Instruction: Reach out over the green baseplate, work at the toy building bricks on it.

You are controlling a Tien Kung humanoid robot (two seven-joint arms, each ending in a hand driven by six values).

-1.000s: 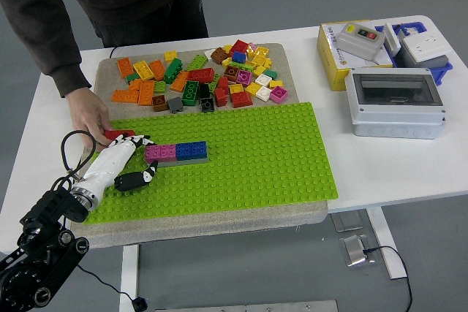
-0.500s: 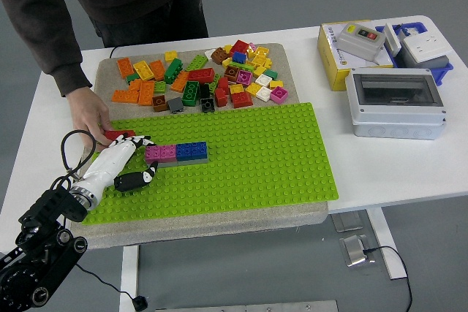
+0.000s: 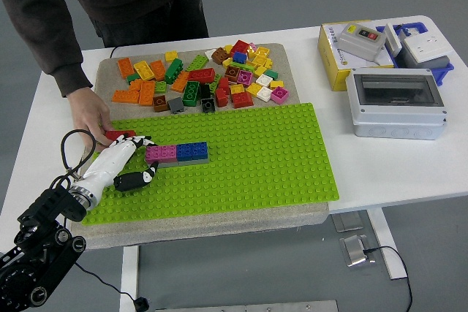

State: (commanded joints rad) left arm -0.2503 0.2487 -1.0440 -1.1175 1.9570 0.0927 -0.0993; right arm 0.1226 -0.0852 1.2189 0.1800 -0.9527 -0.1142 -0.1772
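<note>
The green baseplate [image 3: 248, 158] lies on a beige mat. On its left part a magenta brick [image 3: 161, 153] and a blue brick [image 3: 191, 151] stand joined in a row. My left hand [image 3: 128, 160] rests on the plate just left of the magenta brick, fingertips against its end, thumb curled below, holding nothing. A red brick [image 3: 119, 135] sits at the plate's far left corner, under the fingers of a person's hand [image 3: 90, 113]. My right arm is out of view.
A heap of loose bricks [image 3: 201, 78] lies on the mat behind the plate. At the right stand a grey enclosure box [image 3: 395, 102], a yellow box [image 3: 338, 52] and a blue tray [image 3: 424, 42]. A person stands at the far side.
My left arm has hardly moved at the picture's lower left; the hand stays by the magenta brick. The person's hand has not moved.
</note>
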